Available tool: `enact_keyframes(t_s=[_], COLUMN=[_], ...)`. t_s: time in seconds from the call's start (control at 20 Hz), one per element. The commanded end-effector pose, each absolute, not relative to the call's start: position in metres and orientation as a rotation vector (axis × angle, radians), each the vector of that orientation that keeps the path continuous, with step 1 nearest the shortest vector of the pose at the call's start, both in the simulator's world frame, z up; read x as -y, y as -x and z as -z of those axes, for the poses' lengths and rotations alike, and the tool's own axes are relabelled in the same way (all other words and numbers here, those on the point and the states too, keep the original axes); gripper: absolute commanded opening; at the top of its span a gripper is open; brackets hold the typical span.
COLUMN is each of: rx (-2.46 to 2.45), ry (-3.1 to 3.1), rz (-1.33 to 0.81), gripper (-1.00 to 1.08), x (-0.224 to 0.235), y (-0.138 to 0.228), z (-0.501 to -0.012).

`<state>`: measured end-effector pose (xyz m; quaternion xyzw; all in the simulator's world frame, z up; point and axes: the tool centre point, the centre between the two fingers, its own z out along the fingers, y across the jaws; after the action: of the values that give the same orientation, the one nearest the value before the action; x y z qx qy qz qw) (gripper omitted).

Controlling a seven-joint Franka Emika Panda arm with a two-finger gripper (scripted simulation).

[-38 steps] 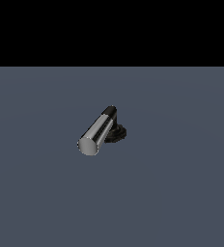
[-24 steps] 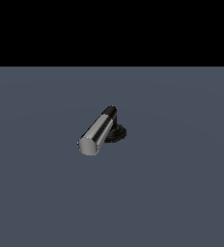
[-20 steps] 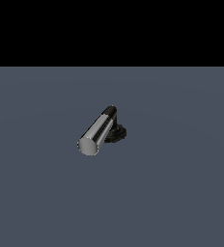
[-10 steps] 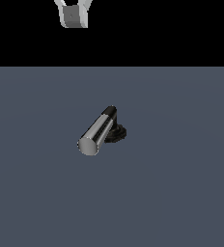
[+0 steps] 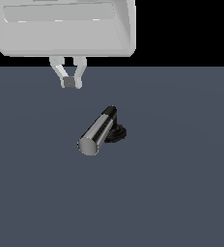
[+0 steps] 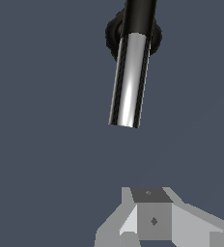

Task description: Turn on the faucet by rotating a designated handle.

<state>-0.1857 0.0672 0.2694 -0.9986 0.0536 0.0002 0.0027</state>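
Observation:
The faucet [image 5: 117, 134] stands on the dark grey floor, a small black ribbed base with a short black stem. Its handle [image 5: 98, 131], a shiny chrome cylinder with a flat round end, sticks out toward the exterior view's lower left. My gripper [image 5: 71, 83] hangs under the big white hand, above and to the exterior view's left of the handle, apart from it. Its two fingers meet at the tips, shut on nothing. In the wrist view the handle [image 6: 129, 79] and the black faucet base [image 6: 113, 34] lie ahead of the gripper [image 6: 151, 218], with a gap between them.
The white robot hand [image 5: 61, 26] fills the upper left of the exterior view. A flat dark grey floor [image 5: 181, 193] lies all around the faucet.
The gripper has come down into the exterior view from above; half a second ago only its tips showed at the top edge. The faucet and handle have not moved.

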Motion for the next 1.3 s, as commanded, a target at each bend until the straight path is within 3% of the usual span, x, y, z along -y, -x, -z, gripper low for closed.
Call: enact_keyframes(t_s=[0.0, 0.7, 1.25], rx=[-0.177, -0.220, -0.240], ry=[3.131, 3.127, 3.130], rz=[0.000, -0.001, 0.000], gripper=[-1.00, -1.00, -1.00], x=[-0.073, -0.099, -0.110], y=[0.179, 0.144, 0.125], z=[-0.250, -0.153, -0.110])
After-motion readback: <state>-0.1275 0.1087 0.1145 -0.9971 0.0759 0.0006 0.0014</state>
